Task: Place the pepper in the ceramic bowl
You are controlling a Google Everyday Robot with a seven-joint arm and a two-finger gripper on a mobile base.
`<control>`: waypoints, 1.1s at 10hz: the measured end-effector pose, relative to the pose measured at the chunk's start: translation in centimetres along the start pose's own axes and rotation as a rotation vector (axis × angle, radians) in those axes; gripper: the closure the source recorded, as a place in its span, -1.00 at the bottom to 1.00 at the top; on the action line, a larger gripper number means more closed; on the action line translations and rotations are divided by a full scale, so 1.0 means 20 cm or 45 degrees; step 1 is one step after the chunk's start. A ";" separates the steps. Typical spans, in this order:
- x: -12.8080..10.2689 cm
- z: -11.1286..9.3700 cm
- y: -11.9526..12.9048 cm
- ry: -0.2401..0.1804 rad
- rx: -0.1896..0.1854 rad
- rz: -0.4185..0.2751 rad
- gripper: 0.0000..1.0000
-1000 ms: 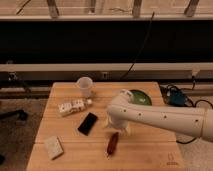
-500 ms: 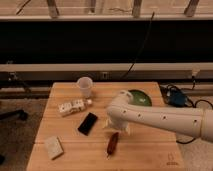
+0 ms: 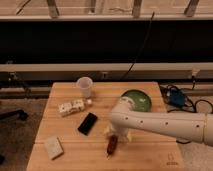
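The pepper (image 3: 112,145), a small dark red-brown chili, lies on the wooden table (image 3: 75,157) near its front edge. The ceramic bowl (image 3: 137,100), round and green, sits at the table's right back part, partly hidden by my white arm (image 3: 165,125). My gripper (image 3: 116,134) is at the end of the arm, right above the pepper's upper end, between the bowl and the black phone (image 3: 88,123).
A white cup (image 3: 84,86) stands at the back middle. A white box (image 3: 71,107) lies left of centre and a pale block (image 3: 53,147) at the front left. Cables and a blue object (image 3: 176,97) are on the floor to the right.
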 end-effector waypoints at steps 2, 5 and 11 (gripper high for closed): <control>-0.03 0.02 0.01 -0.014 0.002 0.005 -0.60; -0.07 0.05 0.00 -0.028 -0.004 -0.009 -0.20; -0.12 0.06 0.02 -0.045 -0.028 -0.100 0.96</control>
